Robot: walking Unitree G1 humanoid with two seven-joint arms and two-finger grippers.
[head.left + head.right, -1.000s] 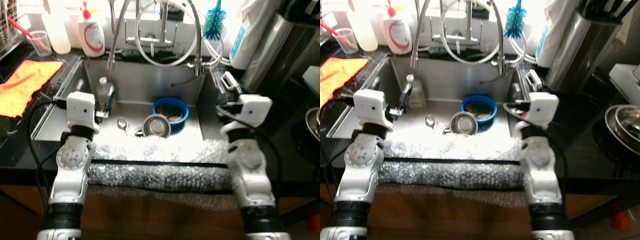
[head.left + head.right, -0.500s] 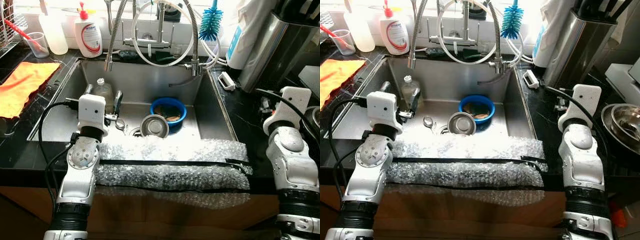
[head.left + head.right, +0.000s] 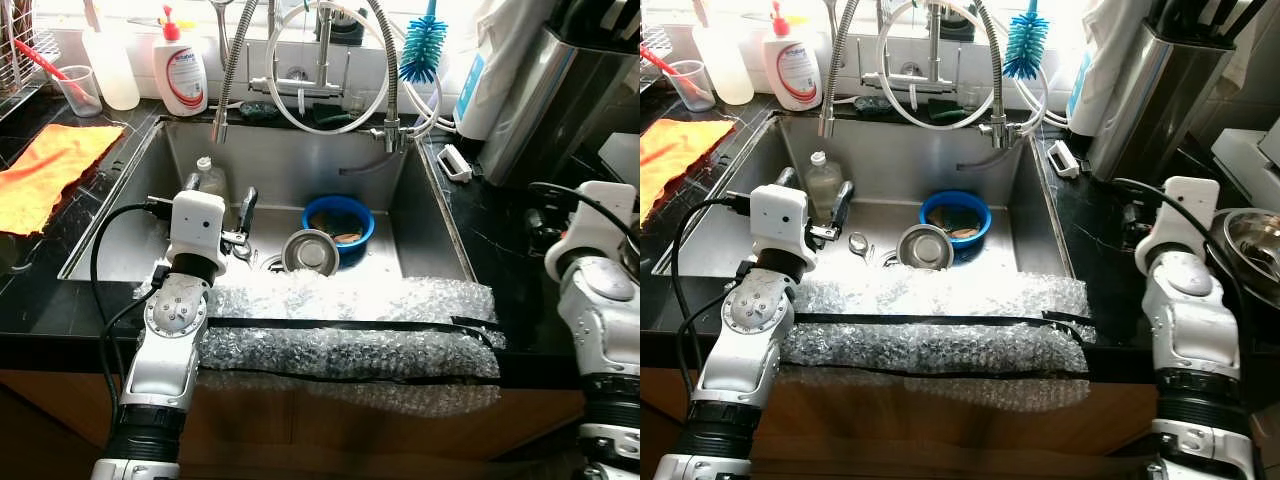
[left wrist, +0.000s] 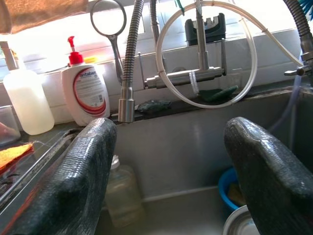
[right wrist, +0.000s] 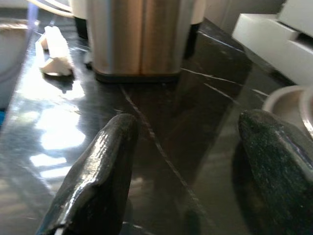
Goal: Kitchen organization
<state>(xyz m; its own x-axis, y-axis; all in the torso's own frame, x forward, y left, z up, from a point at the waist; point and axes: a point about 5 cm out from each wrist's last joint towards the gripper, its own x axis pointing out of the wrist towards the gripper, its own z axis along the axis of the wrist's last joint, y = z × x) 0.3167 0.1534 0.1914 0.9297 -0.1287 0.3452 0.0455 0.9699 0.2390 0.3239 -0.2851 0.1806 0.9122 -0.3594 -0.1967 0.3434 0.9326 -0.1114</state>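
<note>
In the steel sink (image 3: 420, 215) a blue bowl (image 3: 340, 217) holds scraps. A small steel bowl (image 3: 311, 250) leans against the blue bowl's front. A spoon (image 3: 858, 241) lies to their left, and a clear bottle (image 3: 208, 180) stands at the sink's left. My left gripper (image 3: 214, 195) hangs open over the sink floor beside that bottle, holding nothing; the left wrist view has the bottle (image 4: 122, 196) between its fingers (image 4: 73, 186), farther off. My right gripper (image 5: 188, 161) is open above the black counter (image 5: 161, 122) to the right of the sink.
Bubble wrap (image 3: 350, 325) covers the sink's front edge. A spring faucet (image 3: 235, 60), a soap bottle (image 3: 187, 72) and a blue brush (image 3: 425, 45) line the back. An orange cloth (image 3: 50, 170) lies at left. A steel canister (image 3: 540, 95), a white clip (image 3: 455, 162) and stacked steel bowls (image 3: 1252, 238) are at right.
The camera has shifted. My right arm has swung from the sink's right edge out over the counter. My left gripper has edged right, closer to the spoon.
</note>
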